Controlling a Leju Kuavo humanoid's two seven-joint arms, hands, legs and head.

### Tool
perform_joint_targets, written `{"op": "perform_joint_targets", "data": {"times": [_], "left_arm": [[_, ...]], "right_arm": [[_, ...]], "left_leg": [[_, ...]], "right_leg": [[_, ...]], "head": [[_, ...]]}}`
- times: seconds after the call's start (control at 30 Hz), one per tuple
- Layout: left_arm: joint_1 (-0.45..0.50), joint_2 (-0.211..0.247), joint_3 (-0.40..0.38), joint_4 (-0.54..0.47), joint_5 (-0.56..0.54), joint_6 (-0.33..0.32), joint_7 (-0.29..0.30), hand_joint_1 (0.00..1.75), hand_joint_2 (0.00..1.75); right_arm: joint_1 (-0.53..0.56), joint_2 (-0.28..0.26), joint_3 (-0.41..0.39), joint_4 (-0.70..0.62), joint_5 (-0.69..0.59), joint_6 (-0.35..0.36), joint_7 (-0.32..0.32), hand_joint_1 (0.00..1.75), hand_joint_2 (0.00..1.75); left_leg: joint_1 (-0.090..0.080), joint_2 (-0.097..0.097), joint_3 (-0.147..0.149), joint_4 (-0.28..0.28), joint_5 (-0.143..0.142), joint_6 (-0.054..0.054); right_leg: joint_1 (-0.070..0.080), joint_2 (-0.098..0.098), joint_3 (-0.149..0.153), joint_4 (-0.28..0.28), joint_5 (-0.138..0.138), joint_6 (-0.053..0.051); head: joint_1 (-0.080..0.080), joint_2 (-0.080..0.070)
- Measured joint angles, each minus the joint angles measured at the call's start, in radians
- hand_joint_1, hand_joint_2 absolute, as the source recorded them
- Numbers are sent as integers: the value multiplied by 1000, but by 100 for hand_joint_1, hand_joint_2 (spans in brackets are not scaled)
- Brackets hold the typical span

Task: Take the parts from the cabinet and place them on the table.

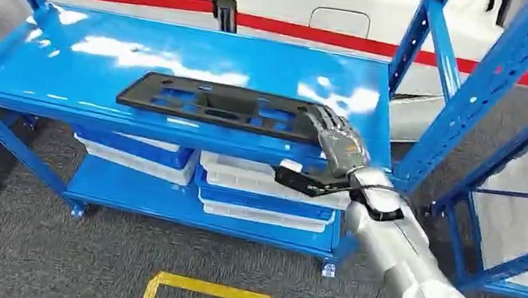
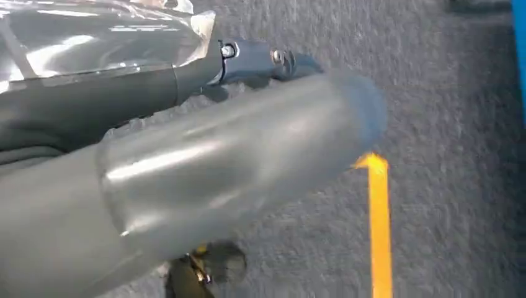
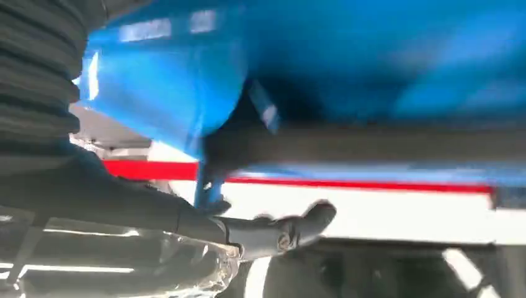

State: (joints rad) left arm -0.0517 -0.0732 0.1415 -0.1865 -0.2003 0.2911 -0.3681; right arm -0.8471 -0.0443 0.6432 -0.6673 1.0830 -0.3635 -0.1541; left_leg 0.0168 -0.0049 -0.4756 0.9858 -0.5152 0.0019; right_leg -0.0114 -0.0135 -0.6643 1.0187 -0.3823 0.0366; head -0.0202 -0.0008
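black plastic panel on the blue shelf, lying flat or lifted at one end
Flat, as far as the head view shows: the long black plastic panel lies along the blue metal shelf, with the right hand at its right end.

Wide bare run of blue shelf top (image 1: pixel 102 56) is left open on the left of the black part (image 1: pixel 224 106). The right side is hemmed by slanted blue uprights (image 1: pixel 487 94). The lower shelf is crowded with white trays (image 1: pixel 267 185).

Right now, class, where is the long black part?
In the head view, the long black part lies flat on the blue shelf top, toward its front edge, with the right hand open at its right end.
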Motion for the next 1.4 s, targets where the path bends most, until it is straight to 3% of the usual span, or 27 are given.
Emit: {"op": "perform_joint_targets", "data": {"times": [0.03, 0.1, 0.17, 0.2, 0.23, 0.27, 0.33, 0.37, 0.43, 0.53, 0.6, 0.67, 0.7, 0.73, 0.77, 0.83, 0.87, 0.93, 1.0, 1.07, 1.13, 1.17, 1.2, 1.23, 1.3, 1.37, 1.4], "left_arm": [[-2, 4, 0, 0, 0, -3, -5, 0, 0], [-5, -2, -1, 0, 1, -14, -10, 0, 0], [-5, -2, 0, 0, 1, -19, -10, 0, 0], [-5, -2, 0, 0, 1, -19, -10, 0, 0], [-5, -2, 0, 0, -1, -19, -10, 0, 0], [-6, -1, 0, 0, -3, -18, -10, 0, 0], [-7, -1, 1, 0, -6, -18, -10, 0, 0], [-9, 2, 2, 0, -7, -18, -11, 0, 0], [-16, 2, 3, -1, -8, -18, -11, 0, 0], [-14, 3, 4, -1, -9, -18, -11, 0, 0], [-16, 1, 5, -1, -11, -18, -11, 0, 0], [-16, 1, 5, -1, -11, -18, -10, 0, 0], [-16, 0, 5, -1, -11, -18, -10, 0, 0], [-16, 0, 5, -1, -11, -18, -8, 0, 0], [-16, 0, 5, -1, -11, -18, -7, 0, 0], [-16, 0, 5, -1, -11, -18, -2, 0, 0], [-16, 0, 5, -1, -11, -18, -2, 0, 0], [-16, 1, 5, -1, -11, -18, -1, 0, 0], [-16, 0, 5, -1, -11, -18, -1, 0, 0], [-16, 2, 5, -1, -11, -18, -1, 0, 0], [-17, 1, 5, -1, -12, -18, -1, 0, 0], [-16, 2, 5, -1, -12, -18, -1, 0, 0], [-15, 2, 6, -1, -12, -18, -1, 0, 0], [-15, 2, 8, -1, -11, -17, -1, 0, 0], [-16, 3, 11, -1, -11, -16, 0, 0, 0], [-16, 4, 14, -1, -11, -16, 1, 0, 0], [-18, 3, 18, -1, -11, -16, 1, 0, 0]], "right_arm": [[-1, 5, 1, -12, 12, 4, 0, 0, 175], [3, 18, 4, -29, 28, 16, 8, 0, 175], [7, 25, 13, -52, 47, 41, 11, 0, 175], [10, 29, 20, -65, 54, 53, 19, 0, 175], [11, 33, 27, -77, 61, 63, 23, 0, 175], [12, 37, 36, -91, 67, 72, 29, 0, 175], [12, 45, 51, -118, 82, 84, 45, 0, 175], [11, 47, 58, -135, 87, 89, 53, 0, 175], [12, 49, 69, -157, 91, 97, 60, 0, 175], [15, 53, 80, -185, 92, 98, 62, 0, 175], [15, 49, 85, -200, 92, 100, 69, 0, 175], [19, 45, 89, -208, 95, 102, 75, 0, 175], [23, 43, 92, -212, 95, 103, 77, 0, 175], [26, 40, 94, -214, 95, 104, 77, 0, 175], [28, 37, 96, -216, 97, 105, 79, 0, 175], [28, 35, 100, -227, 100, 107, 79, 0, 175], [27, 35, 102, -235, 100, 108, 80, 0, 175], [28, 38, 107, -241, 101, 110, 80, 0, 175], [28, 37, 109, -246, 101, 110, 80, 0, 175], [28, 39, 112, -254, 101, 110, 80, 0, 175], [28, 43, 114, -256, 102, 114, 80, 0, 175], [29, 45, 119, -256, 104, 122, 80, 0, 175], [31, 46, 127, -256, 103, 133, 80, 0, 175], [33, 49, 134, -254, 101, 141, 81, 0, 175], [35, 56, 142, -252, 91, 148, 87, 0, 175], [31, 62, 146, -251, 89, 147, 101, 0, 175], [28, 62, 147, -251, 88, 145, 107, 0, 175]], "left_leg": [[6, 3, -32, 44, 14, -5], [7, 2, -120, 192, 13, -13], [10, 2, -200, 286, -66, -25], [12, 2, -225, 295, -81, -28], [14, 2, -235, 279, -64, -28], [14, 2, -225, 228, -16, -26], [12, 3, -161, 60, 109, -11], [6, 5, -134, -11, 135, 5], [-4, 4, -128, -24, 94, 15], [-6, 0, -109, -38, 113, 28], [-2, 3, -104, -47, 125, 35], [-6, 4, -105, -44, 123, 39], [-8, 2, -106, -43, 123, 40], [-9, 0, -106, -41, 122, 40], [-9, -3, -106, -37, 120, 39], [-9, -6, -107, -25, 111, 34], [-10, -6, -110, -13, 104, 28], [-15, -5, -116, -1, 94, 17], [-11, -5, -117, -6, 98, 10], [-8, -4, -124, 13, 81, 0], [-2, -2, -176, 127, 8, -14], [1, -1, -223, 224, -34, -21], [4, 0, -260, 294, -56, -25], [6, 2, -273, 313, -51, -27], [11, 3, -232, 221, 15, -27], [14, 5, -138, 38, 96, -26], [8, 5, -118, 0, 86, -26]], "right_leg": [[-29, 3, 17, -23, 2, -11], [-28, 7, 46, -48, -3, -26], [-25, 9, 62, -50, -14, -41], [-22, 12, 67, -50, -19, -47], [-20, 14, 71, -50, -23, -49], [-17, 17, 78, -50, -27, -49], [-14, 21, 94, -51, -36, -45], [-13, 22, 100, -52, -38, -43], [-6, 25, 93, -51, -44, -32], [2, 24, 94, -55, -46, -14], [1, 18, 52, 40, -99, -24], [-1, 18, -34, 216, -172, -33], [-1, 18, -69, 284, -190, -29], [-1, 18, -75, 290, -186, -22], [-1, 18, -53, 245, -163, -12], [-1, 18, 39, 63, -92, 4], [-2, 17, 86, -31, -67, 1], [1, 18, 87, -26, -60, -19], [6, 18, 84, -26, -56, -28], [-11, 18, 89, -34, -50, -39], [-12, 17, 89, -34, -50, -40], [-12, 17, 88, -34, -51, -40], [-12, 16, 87, -33, -51, -40], [-13, 16, 87, -33, -51, -40], [-15, 17, 88, -33, -51, -40], [-18, 17, 91, -33, -54, -35], [-10, 17, 88, -32, -56, -31]], "head": [[2, 0], [-11, 0], [-11, 0], [-12, 0], [-10, 0], [-12, 0], [-14, 0], [-14, 0], [-19, 0], [-16, 0], [-11, 0], [-10, 0], [-10, 0], [-10, 0], [-9, 0], [-9, 0], [-9, 0], [-12, 0], [-10, 0], [-10, 0], [-20, 0], [-21, 0], [-21, 0], [-20, 0], [-21, 0], [-21, 0], [-23, 0]]}}
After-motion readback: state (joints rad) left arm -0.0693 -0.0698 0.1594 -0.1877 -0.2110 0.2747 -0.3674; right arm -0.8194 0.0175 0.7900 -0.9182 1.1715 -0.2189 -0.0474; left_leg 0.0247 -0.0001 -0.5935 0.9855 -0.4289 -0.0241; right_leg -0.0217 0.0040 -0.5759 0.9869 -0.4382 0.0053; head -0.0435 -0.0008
